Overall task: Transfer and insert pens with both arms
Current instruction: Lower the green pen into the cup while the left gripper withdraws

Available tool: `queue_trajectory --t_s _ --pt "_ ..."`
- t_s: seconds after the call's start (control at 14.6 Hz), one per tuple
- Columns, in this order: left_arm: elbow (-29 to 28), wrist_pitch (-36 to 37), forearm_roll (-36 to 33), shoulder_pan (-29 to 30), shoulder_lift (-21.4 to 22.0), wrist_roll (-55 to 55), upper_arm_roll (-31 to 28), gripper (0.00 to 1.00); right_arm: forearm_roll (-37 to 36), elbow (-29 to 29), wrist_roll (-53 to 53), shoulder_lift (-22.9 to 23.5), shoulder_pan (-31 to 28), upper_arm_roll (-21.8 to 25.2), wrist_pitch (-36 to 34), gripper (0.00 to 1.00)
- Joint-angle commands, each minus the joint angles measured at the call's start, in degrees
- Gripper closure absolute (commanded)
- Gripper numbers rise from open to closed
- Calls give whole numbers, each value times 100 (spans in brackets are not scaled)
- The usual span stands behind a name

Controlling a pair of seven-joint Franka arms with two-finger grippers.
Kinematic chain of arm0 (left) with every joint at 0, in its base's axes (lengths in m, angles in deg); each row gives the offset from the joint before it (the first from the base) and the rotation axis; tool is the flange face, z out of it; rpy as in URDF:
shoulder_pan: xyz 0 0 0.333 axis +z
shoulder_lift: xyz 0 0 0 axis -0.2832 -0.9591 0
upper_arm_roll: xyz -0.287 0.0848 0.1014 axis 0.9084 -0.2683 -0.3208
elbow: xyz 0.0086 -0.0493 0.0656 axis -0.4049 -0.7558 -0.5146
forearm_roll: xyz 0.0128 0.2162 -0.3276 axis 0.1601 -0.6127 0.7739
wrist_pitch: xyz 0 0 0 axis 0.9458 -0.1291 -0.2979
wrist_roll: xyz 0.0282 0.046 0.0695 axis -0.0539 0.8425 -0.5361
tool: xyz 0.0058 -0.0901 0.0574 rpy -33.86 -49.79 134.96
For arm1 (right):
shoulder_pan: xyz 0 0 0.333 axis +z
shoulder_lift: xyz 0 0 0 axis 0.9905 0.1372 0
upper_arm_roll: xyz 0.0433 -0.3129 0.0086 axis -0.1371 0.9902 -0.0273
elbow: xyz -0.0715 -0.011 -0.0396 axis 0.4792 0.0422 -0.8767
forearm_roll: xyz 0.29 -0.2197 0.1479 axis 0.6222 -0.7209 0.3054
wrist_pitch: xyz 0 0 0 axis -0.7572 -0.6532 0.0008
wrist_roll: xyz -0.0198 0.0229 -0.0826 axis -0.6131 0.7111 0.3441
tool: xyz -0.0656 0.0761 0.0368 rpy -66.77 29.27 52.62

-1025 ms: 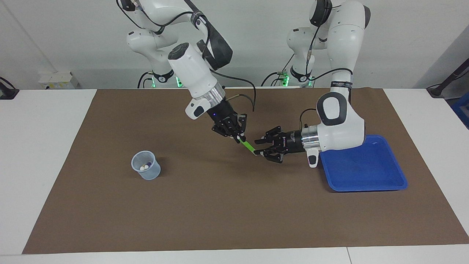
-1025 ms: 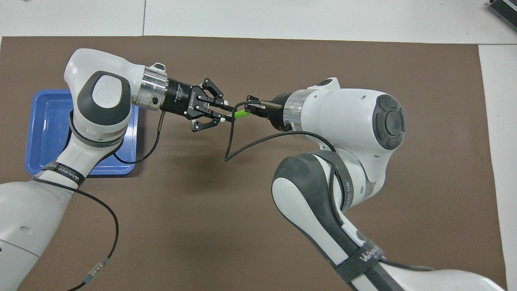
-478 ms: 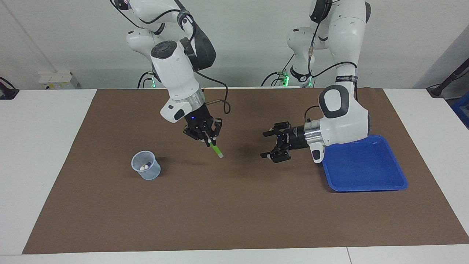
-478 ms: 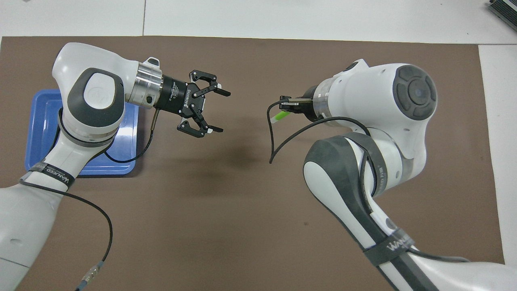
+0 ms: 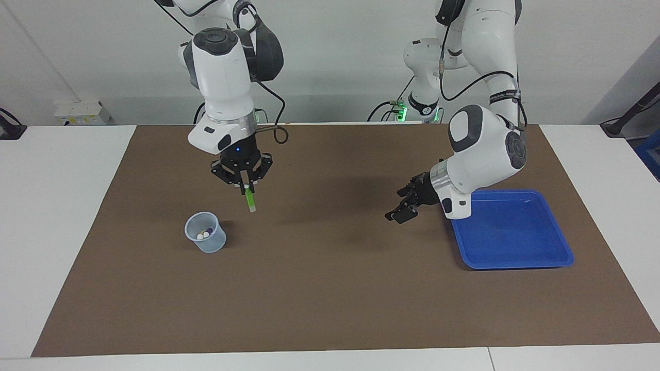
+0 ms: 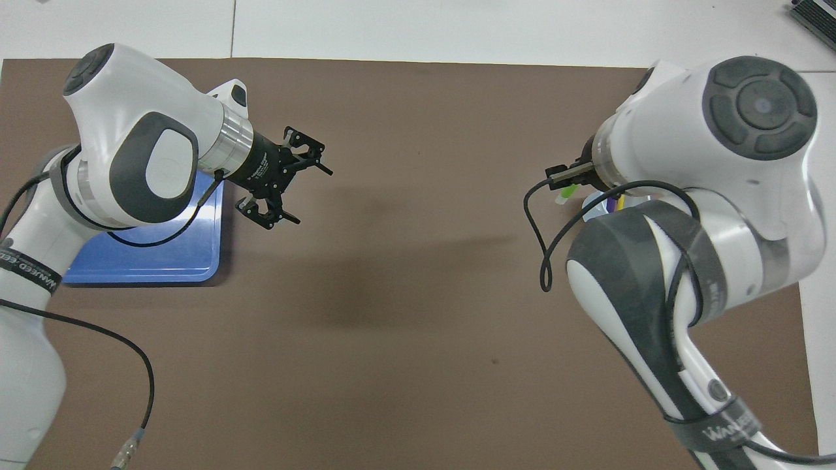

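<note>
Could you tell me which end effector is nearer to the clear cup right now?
Right. The right end effector hangs beside the cup, holding the green pen; the left end effector is by the blue tray.

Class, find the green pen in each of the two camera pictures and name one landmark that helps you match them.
Facing view: the green pen hangs from the right gripper, above the mat beside the clear cup.
Overhead view: only a short green tip shows under the right gripper, the arm hiding most of the cup.
Shared landmark: the blue tray at the left arm's end.
</note>
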Motion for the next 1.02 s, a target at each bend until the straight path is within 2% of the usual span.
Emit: queue_trajectory --t_s 0.0,0.14,0.27,0.61,0.82,0.96 --pt "-218 -65 -909 -17 211 -813 -78 0 -86 236 -1311 -180 -656 -65 -60 100" --pt "-209 -65 -1095 -8 254 -1243 -96 0 -69 358 -1815 -224 -982 -65 -25 100" --pt "-183 -65 -1542 88 333 -2137 -96 0 -60 683 -1948 -364 -1149 -73 124 100" --pt "-148 -161 -1667 369 439 -4141 -122 0 -16 1159 -2010 -532 -1212 -74 704 100" --pt "-148 -486 -1930 467 501 -6205 -122 0 10 1220 -2010 -514 -1203 -74 924 100" --pt "-104 -487 -2229 493 527 -6659 -122 0 19 1325 -1992 -497 -1203 -74 1082 100"
